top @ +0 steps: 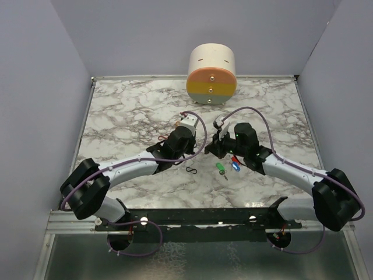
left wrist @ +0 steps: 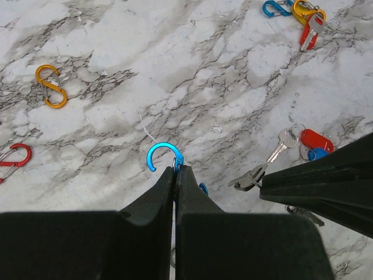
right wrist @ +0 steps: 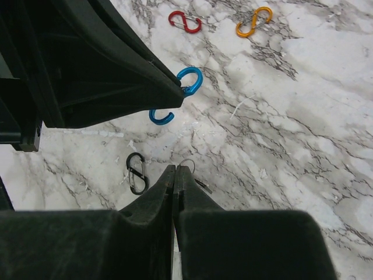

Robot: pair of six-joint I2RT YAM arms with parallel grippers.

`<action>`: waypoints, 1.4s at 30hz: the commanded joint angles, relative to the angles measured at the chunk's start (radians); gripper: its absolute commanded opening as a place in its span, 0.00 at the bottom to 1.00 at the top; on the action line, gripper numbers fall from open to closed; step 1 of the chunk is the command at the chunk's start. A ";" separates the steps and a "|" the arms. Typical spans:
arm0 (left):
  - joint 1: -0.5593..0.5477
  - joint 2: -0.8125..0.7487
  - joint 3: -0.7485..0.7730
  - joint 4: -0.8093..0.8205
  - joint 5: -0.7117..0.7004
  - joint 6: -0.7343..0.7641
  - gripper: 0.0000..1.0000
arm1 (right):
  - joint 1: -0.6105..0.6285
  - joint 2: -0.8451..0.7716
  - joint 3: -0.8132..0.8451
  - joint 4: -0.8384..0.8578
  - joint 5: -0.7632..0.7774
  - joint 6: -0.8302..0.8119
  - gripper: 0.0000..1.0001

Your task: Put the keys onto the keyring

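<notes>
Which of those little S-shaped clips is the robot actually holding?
The blue clip pinched in the left gripper; the orange clip, red clip and black clip lie loose on the table.

**Half-Seen Hardware**

The left gripper (left wrist: 176, 170) is covering the lower loop of the blue clip (left wrist: 161, 155); a red clip (left wrist: 14, 159) is running off that view's left edge. The right gripper (right wrist: 175, 168) is hiding most of a thin ring (right wrist: 187, 161) — a key on it is showing at the fingertips. From above, the keys (top: 233, 164) are showing as coloured specks.
</notes>
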 commanded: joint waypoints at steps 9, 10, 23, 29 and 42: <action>0.000 -0.069 -0.031 0.021 0.119 0.052 0.00 | -0.013 0.062 0.046 0.131 -0.145 0.012 0.01; 0.000 -0.068 -0.031 0.021 0.123 0.053 0.00 | -0.015 0.064 0.048 0.133 -0.147 0.011 0.01; 0.000 -0.061 -0.030 0.037 0.147 0.062 0.00 | -0.024 0.080 0.062 0.141 -0.166 0.013 0.01; 0.000 -0.058 -0.026 0.040 0.144 0.062 0.00 | -0.024 0.098 0.069 0.141 -0.187 0.018 0.01; 0.000 -0.051 -0.017 0.043 0.141 0.062 0.00 | -0.024 0.110 0.063 0.143 -0.225 0.022 0.01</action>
